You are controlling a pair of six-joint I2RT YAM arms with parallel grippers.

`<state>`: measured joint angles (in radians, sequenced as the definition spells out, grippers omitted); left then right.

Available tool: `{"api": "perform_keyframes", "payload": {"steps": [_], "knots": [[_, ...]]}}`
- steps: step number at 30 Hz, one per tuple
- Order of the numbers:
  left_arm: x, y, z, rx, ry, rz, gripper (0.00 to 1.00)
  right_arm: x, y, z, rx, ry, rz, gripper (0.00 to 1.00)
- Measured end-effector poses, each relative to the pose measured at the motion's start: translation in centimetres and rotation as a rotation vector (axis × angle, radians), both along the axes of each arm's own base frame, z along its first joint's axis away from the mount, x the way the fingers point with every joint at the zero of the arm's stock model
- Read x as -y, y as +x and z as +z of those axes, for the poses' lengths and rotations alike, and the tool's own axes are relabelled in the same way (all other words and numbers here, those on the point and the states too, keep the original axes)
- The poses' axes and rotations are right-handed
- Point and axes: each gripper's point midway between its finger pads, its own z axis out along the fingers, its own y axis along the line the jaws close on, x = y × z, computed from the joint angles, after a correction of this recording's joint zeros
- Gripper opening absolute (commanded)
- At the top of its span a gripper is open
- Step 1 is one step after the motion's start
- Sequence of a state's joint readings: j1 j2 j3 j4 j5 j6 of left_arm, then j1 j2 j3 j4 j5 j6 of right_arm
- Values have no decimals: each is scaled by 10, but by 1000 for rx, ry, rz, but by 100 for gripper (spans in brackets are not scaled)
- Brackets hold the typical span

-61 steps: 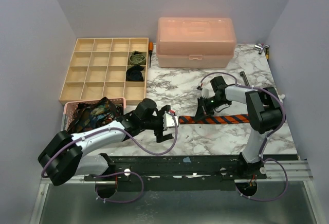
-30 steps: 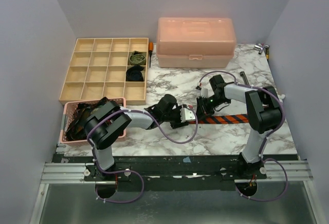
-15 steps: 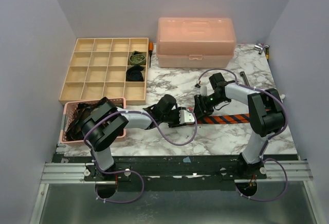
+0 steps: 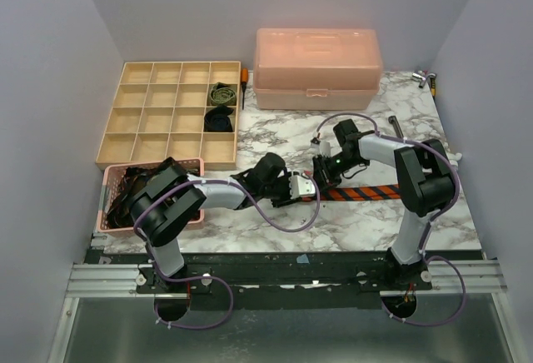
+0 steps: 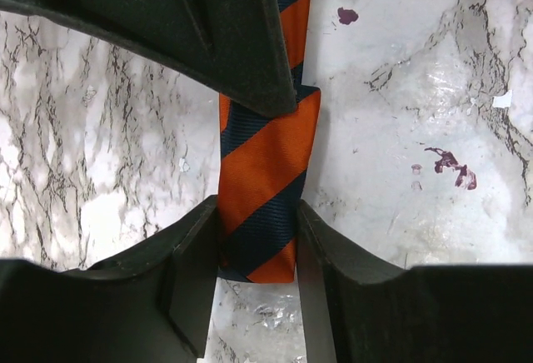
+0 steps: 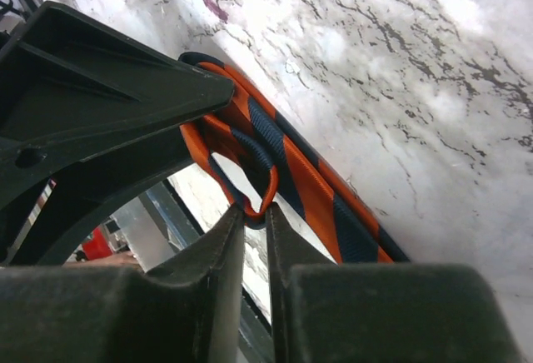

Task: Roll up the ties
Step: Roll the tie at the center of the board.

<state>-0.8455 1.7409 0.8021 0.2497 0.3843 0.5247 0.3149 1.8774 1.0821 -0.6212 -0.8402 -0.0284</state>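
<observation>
Pincer (image 5: 256, 251) w/ orange-navy striped tie (image 5: 265, 159)

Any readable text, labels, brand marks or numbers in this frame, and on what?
None can be read.
The pink lidded box, wooden divider tray and striped tie show no print.
The left gripper has a white patch, too small to tell whether it bears text.

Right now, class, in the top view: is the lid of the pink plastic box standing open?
No: the pink plastic box at the back of the table has its lid down flat, with the front latch closed.
</observation>
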Motion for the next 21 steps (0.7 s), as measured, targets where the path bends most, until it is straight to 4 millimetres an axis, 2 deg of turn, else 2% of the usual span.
{"api": "perform_keyframes", "payload": {"steps": [1,4,8,12,17,21], "knots": [[0,0,0,-3,0,2,46,0,1,0,-2,-2,-3,8],[-3,2,1,-15,-2,20,62,-1,7,1,11,-10,-10,1],[-11,7,2,-35,-13,55,69,0,17,1,39,-35,-17,0],[-23,7,2,-53,-25,82,69,2,18,-10,36,-80,-14,0],[-25,8,2,-58,-29,85,67,1,14,-20,11,-114,-1,0],[-22,7,2,-59,-36,66,57,0,16,-21,-17,-124,-7,0]]}}
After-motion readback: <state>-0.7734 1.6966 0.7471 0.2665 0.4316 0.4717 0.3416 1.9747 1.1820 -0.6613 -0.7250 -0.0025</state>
